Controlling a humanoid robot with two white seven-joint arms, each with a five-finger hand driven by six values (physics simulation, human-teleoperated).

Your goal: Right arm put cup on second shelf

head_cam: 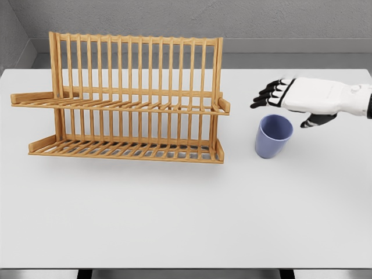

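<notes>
A: Cup [273, 136] first. Where does it stand?

B: Upright on the white table [174, 221], mouth up, to the right of the wooden rack [125, 96] and clear of it. It is blue-violet and tapers toward the base.

A: And the right hand [302, 99]?

B: It comes in from the right edge, palm down, hovering just above and slightly behind the rim of the cup. The dark fingers [268, 96] are stretched out toward the left, loosely spread, and the thumb [317, 121] hangs below the palm beside the cup's right side. It holds nothing. Whether the thumb touches the rim I cannot tell; a narrow gap seems to show.

A: Rack layout?

B: Two slatted tiers and a tall slatted back. The upper shelf [116, 104] runs from the left end piece to the right post; the lower shelf [125, 148] sits on the table. Both tiers are bare wood slats.

A: Left arm?

B: No part of it appears in the head view.

A: Anything beyond the table?

B: A grey wall [192, 20] behind the far edge.
</notes>
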